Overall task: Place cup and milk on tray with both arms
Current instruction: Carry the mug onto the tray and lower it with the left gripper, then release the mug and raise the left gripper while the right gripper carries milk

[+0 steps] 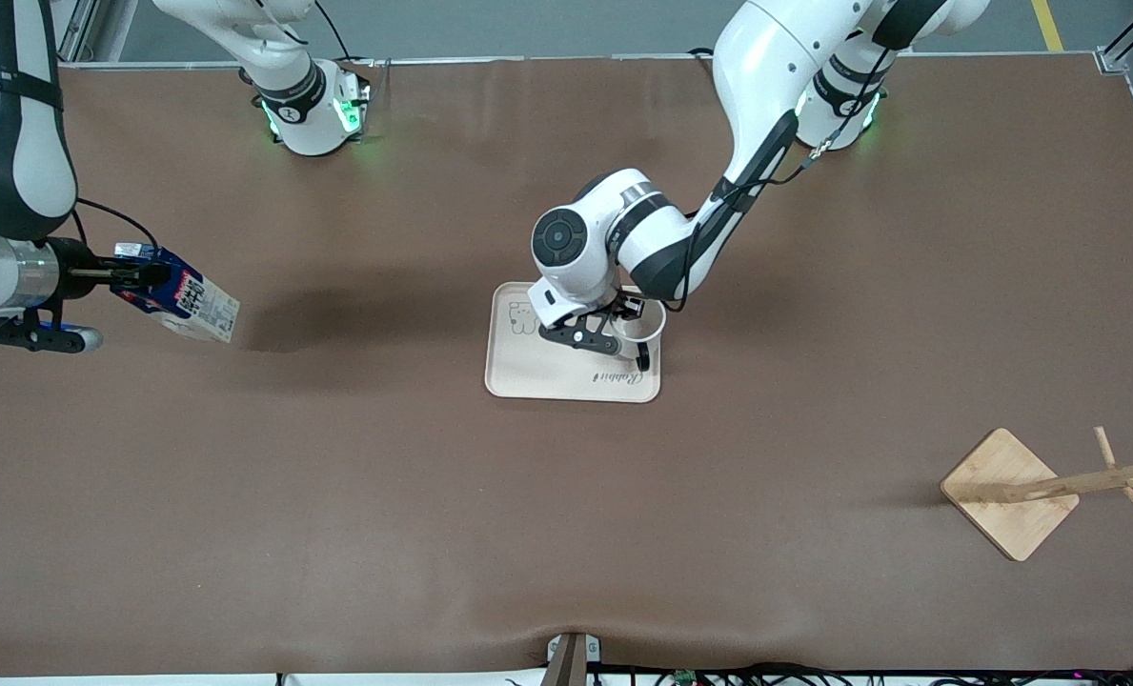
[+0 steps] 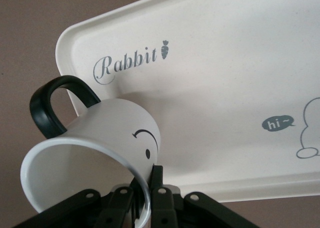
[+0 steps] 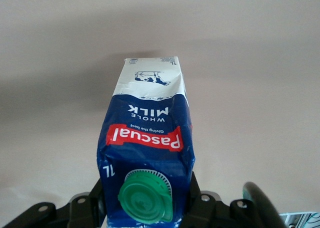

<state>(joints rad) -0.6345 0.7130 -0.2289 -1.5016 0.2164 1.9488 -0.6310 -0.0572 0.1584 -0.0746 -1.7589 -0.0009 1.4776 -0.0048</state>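
Left pincer [image 1: 635, 329] grips cup [image 2: 100, 153] rim over tray [image 1: 547, 372].

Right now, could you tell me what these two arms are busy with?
The left hand grips the cup by its rim, tilted over the tray. The right hand holds the milk in the air over the table at the right arm's end. A wooden stand lies untouched.

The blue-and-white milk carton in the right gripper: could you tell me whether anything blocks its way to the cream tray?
Nothing on the table does. The left gripper, holding the white smiley mug, hangs over the cream tray.
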